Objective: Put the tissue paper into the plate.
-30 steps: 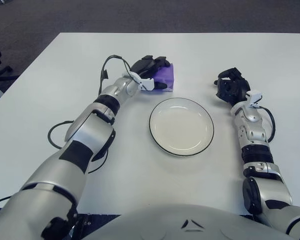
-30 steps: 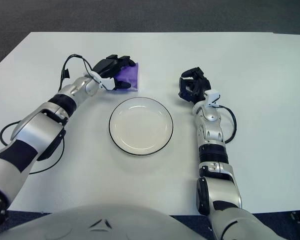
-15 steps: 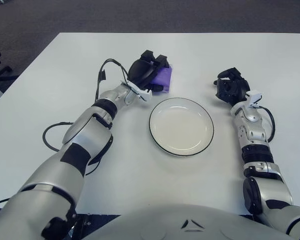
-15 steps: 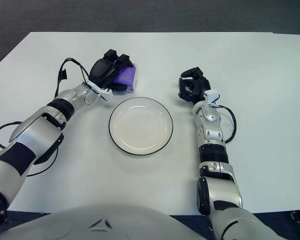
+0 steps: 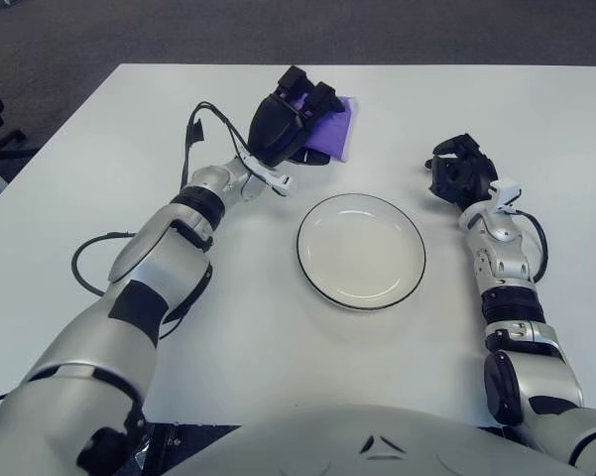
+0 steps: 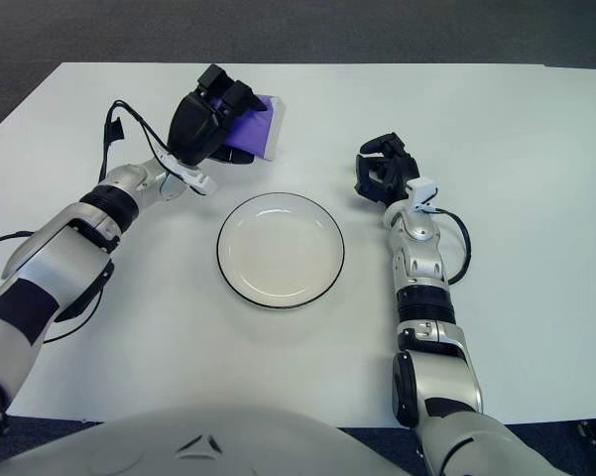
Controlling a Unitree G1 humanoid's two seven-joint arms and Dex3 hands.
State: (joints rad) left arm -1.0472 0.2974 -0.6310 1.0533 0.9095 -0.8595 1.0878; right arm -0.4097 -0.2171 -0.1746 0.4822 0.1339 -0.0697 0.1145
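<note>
While the black fingers [image 5: 315, 99] are curled over the purple tissue paper [image 5: 332, 130], the packet is gripped by the left hand [image 5: 283, 129], at about eleven o'clock from the plate [image 5: 361, 251]. The wrist is bent back and the forearm is stretched from seven o'clock toward the packet. Much of the tissue paper is hidden behind the palm; it is lifted clear of the white table [image 5: 476, 99]. The right hand [image 5: 457, 172] is seen at two o'clock from the plate, its fingers curled inward around nothing, the forearm extended below it. Nothing is held in the black-rimmed plate, which is set flat at the table's centre.
</note>
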